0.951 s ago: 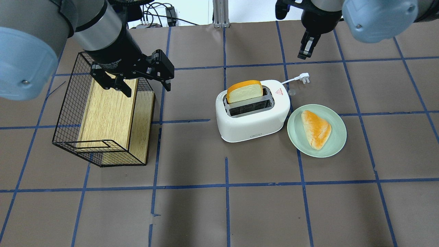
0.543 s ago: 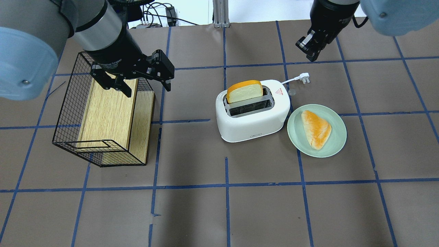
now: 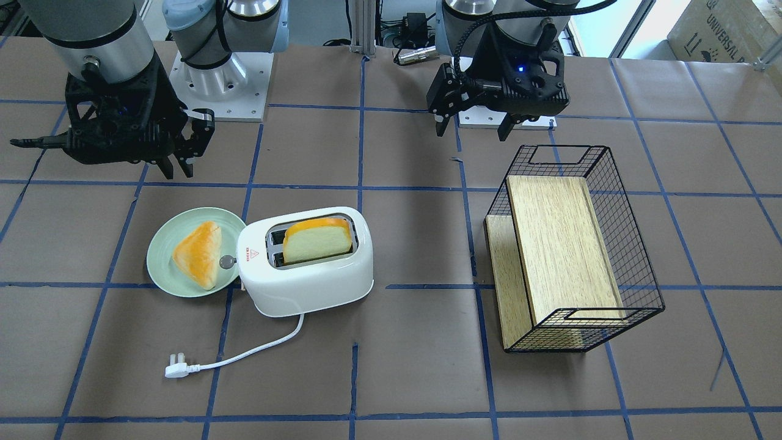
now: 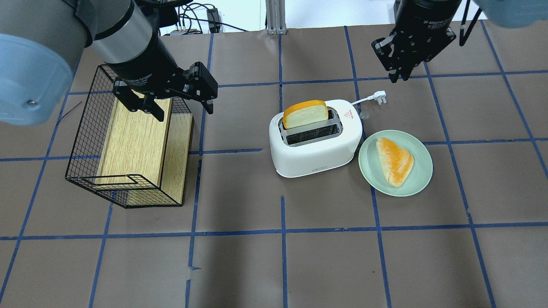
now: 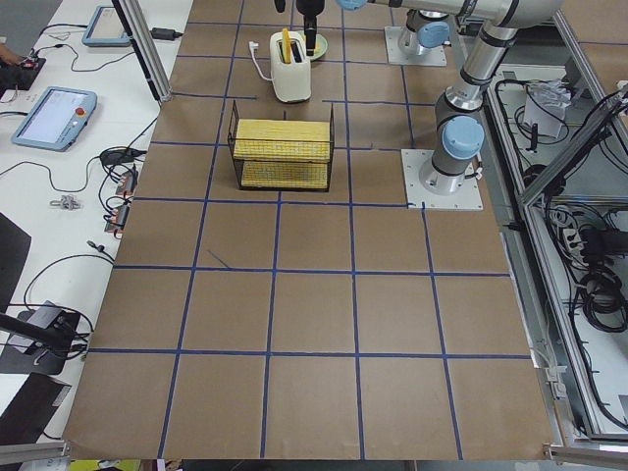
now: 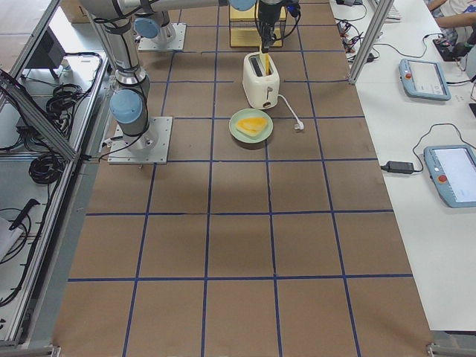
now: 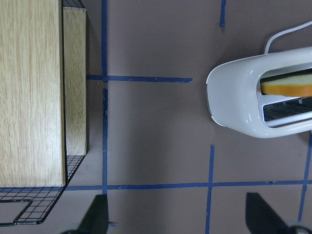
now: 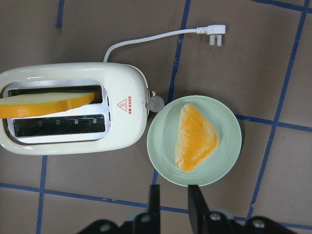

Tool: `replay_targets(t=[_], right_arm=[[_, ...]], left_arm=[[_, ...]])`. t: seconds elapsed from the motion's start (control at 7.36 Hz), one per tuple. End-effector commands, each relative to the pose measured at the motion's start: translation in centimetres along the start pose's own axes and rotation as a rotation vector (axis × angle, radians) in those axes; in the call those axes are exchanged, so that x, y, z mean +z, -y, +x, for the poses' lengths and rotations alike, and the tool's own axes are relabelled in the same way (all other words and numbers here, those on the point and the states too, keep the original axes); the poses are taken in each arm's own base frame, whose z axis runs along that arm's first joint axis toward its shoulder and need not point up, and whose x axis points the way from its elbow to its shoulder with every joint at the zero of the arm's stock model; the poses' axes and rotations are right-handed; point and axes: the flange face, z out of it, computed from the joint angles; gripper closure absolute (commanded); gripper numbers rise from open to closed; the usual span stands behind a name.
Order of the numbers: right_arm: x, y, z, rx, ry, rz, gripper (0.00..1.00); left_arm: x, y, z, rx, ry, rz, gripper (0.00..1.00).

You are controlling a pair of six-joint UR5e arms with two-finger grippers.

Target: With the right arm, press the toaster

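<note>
The white toaster (image 4: 317, 149) stands mid-table with a slice of bread (image 4: 305, 113) upright in its far slot. Its grey knob (image 3: 227, 261) is on the end facing the plate, and its cord and plug (image 4: 380, 97) lie beyond it. The toaster also shows in the right wrist view (image 8: 73, 141). My right gripper (image 4: 399, 78) hangs in the air beyond the toaster's knob end, apart from it, fingers close together and holding nothing; it also shows in the front view (image 3: 177, 168). My left gripper (image 4: 184, 111) is open and empty above the basket's far corner.
A pale green plate (image 4: 421, 182) with a triangular pastry (image 4: 394, 160) sits right beside the toaster's knob end. A black wire basket (image 4: 83, 128) holding a wooden board (image 4: 132, 141) stands at the left. Blue tape lines cross the brown table.
My right gripper has turned about its wrist and shifted right and slightly toward the toaster. The left arm, toaster, plate and basket have not moved.
</note>
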Motion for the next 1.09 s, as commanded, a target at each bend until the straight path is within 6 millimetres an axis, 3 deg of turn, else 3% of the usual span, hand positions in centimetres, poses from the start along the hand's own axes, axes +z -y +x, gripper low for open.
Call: replay_targets(t=[0.0,0.95], right_arm=[[0.30,0.12,-0.19,0.052,0.006,-0.007,0.00],[0.31,0.36,0.35,0.098,-0.004,0.000,0.00]], left_arm=[[0.01,0.00,0.00,0.000,0.000,0.000,0.00],[0.01,0.00,0.00,0.000,0.000,0.000,0.00]])
